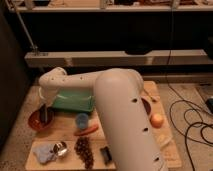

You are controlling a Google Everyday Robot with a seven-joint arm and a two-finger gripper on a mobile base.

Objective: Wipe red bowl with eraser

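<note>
1. The red bowl (34, 123) sat near the left edge of the table (65, 141), just in front of the left end of the green tray (75, 103).
2. The gripper (44, 115) hung right over the bowl and pointed down into its middle, so the bowl lay just under it.
3. I could not tell if the gripper was open or closed. The eraser was likely there, but it was too dark to pick out.
4. The blue cup (82, 120) and the carrot (86, 131) were near, on the bowl's right.
5. The arm (120, 115) reached over the tray. I think nothing stood between gripper and bowl.
</note>
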